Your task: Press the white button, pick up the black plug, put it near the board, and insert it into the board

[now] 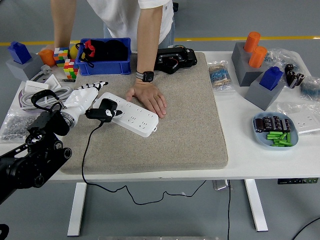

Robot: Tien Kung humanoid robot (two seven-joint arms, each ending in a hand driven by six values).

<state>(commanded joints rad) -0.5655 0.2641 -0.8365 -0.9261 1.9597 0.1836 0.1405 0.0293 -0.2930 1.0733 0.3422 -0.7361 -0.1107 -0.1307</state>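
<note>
While your left hand (86, 100), fingers spread and holding nothing, sits beside the black plug (106, 111) lying on the long white power strip (134, 117), full insertion looks unconfirmed.
</note>
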